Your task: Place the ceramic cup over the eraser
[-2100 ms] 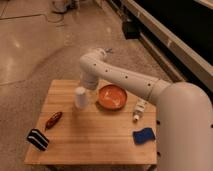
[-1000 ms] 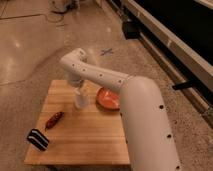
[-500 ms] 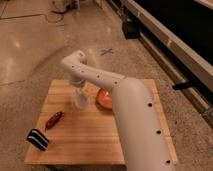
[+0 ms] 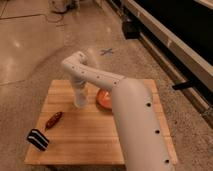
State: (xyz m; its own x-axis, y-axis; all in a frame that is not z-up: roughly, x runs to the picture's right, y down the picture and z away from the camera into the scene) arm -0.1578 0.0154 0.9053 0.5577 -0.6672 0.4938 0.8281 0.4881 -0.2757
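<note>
Wooden desk [image 4: 90,135]: black white-striped eraser [image 4: 38,139] near front-left corner. Gripper [image 4: 80,96] is at the white ceramic cup [image 4: 80,103] beside the orange bowl [image 4: 103,98]; can't tell its grip.

No text, label, brand or number can be read anywhere in view.

- Only sign: a blue cross [image 4: 106,51] marked on the floor [image 4: 30,45], beyond the far edge of the wooden table [image 4: 90,145].
- The eraser [image 4: 38,139], at the table's near left corner, has white stripes across black; they form no letters.
- The gripper [image 4: 80,101] is down at the table's far left part, just left of the orange bowl [image 4: 104,97]; no legible marking on it.
</note>
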